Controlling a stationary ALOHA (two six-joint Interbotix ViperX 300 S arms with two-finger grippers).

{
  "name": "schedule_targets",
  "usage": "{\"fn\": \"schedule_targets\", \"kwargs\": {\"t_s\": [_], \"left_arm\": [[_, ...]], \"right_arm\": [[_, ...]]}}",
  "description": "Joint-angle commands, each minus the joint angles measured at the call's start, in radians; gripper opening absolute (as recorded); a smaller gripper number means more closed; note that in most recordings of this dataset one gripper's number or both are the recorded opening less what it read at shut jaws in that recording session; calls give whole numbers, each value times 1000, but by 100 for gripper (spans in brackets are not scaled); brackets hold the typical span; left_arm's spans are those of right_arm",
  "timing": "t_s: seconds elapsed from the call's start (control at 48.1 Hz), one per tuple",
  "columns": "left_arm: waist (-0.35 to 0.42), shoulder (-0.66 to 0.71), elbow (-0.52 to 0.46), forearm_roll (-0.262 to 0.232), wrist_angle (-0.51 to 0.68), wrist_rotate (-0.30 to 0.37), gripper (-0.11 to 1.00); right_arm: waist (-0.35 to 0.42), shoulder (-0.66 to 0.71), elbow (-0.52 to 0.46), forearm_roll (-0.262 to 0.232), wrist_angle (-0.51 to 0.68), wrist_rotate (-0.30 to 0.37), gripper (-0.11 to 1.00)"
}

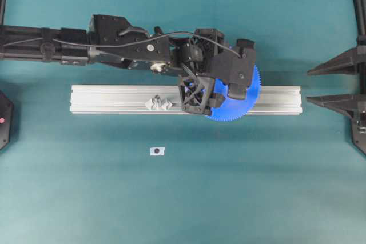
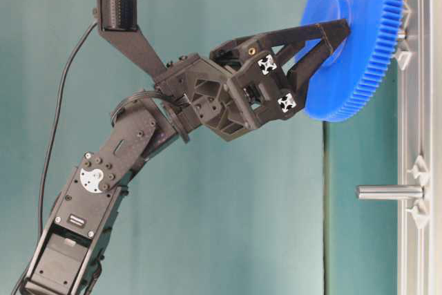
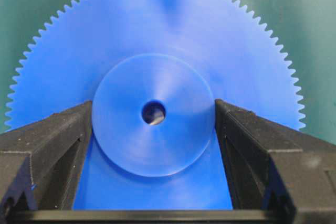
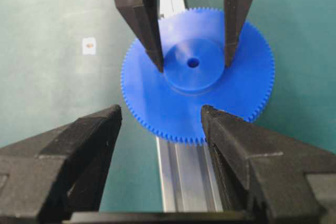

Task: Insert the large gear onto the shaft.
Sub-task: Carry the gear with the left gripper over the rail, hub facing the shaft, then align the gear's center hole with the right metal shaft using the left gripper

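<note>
Large gear [image 3: 157, 30] held flat over the metal rail [image 1: 114, 99], face up toward the wrist camera, teeth hanging out past both rail edges. Gripped by the raised hub only: left jaws [image 4: 192, 64] closed partway, one finger pressed to each side of the hub, centre hole bare between them. Something pale visible down through the hole from the left wrist view; probably the tip of the shaft [image 2: 401, 33], not certain. From table level, a short stub of shaft showing between gear underside and rail, so gear judged started on the shaft or just at its tip, not seated. Cannot tell how far the shaft has entered the hole. Second, longer pin [image 2: 390, 191] standing free between its own clear brackets further along the rail, well apart from the gear. Right jaws [image 4: 160, 116] wide open, empty, hovering just past the end of the rail, clear of the gear's rim and looking on. Small tag [image 1: 156, 151] lying on the table [image 1: 183, 204], away from the work. Risks: hole far narrower than the disc, so slight tilt in the hub grip likely to bind the gear on the shaft or ride it over the tip; hub smooth and rounded, so a downward push against a jam may slide the fingers off; early release may leave the gear cocked on the brackets.
</note>
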Motion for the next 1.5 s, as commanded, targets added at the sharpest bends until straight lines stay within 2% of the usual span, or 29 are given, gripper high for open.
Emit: {"fn": "schedule_targets", "kwargs": {"t_s": [0.0, 0.312, 0.624, 0.936, 1.061, 1.144, 1.477], "left_arm": [[31, -20, -28, 5, -8, -2, 78], [35, -31, -12, 5, -6, -9, 78], [37, -31, 11, 5, -6, -84, 78], [37, -31, 54, 5, 0, -114, 78], [37, -26, 81, 2, 3, -135, 88], [31, -29, 86, 5, 5, -138, 88], [31, -51, 84, 2, 135, -123, 86]], "right_arm": [[-3, 6, -9, 2, -11, 9, 69], [-2, 6, -9, 2, -11, 9, 69], [-2, 6, -9, 2, -11, 11, 69], [-2, 6, -9, 2, -11, 11, 69], [-2, 6, -9, 2, -11, 11, 69], [-3, 6, -9, 3, -11, 11, 69], [-3, 6, -9, 3, -11, 11, 69]]}}
